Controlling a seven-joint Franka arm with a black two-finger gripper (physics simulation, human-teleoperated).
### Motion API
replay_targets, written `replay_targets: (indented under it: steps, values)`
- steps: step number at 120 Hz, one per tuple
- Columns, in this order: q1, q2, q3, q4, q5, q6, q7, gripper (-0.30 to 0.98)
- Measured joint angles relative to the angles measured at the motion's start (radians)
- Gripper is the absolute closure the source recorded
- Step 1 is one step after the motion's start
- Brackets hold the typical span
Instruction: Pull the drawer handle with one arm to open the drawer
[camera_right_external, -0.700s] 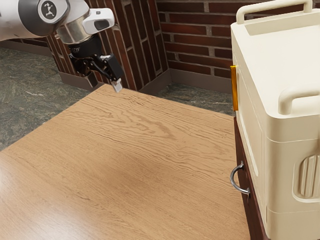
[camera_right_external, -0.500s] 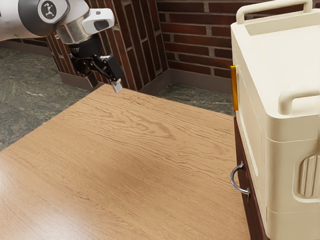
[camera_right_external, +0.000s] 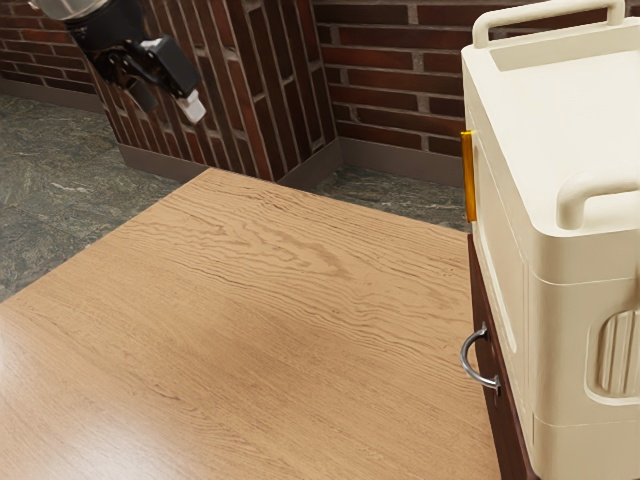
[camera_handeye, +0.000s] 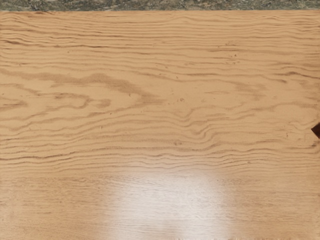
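The gripper hangs high at the upper left of the exterior view, its two fingers apart with nothing between them. Far from it, at the exterior view's right, a curved silver handle stands out from the dark red-brown drawer front. Nothing touches the handle. The drawer front sits low beside the beige case, and no gap around it can be made out. In the wrist view, a small dark brown corner shows at the edge; which part it belongs to I cannot tell.
A big beige case with rounded top handles rises above the drawer, a yellow-orange strip on its side. The wood-grained table stretches between arm and drawer. Brick walls stand behind it.
My hand has moved up and toward the exterior view's left, away from the table's far corner. The handle and drawer front have not moved.
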Motion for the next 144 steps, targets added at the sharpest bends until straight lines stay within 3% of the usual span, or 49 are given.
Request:
replay_targets:
  steps: [86, 100, 122, 144]
  values:
    - [-0.039, -0.01, -0.079, -0.014, -0.001, 0.008, -0.018, 0.0]
    - [-0.059, -0.125, -0.068, -0.173, 0.001, 0.039, -0.027, 0.0]
    - [-0.023, -0.338, -0.116, -0.564, -0.026, 0.112, -0.057, 0.0]
    - [-0.02, -0.384, -0.085, -0.669, -0.115, 0.19, -0.119, 0.0]
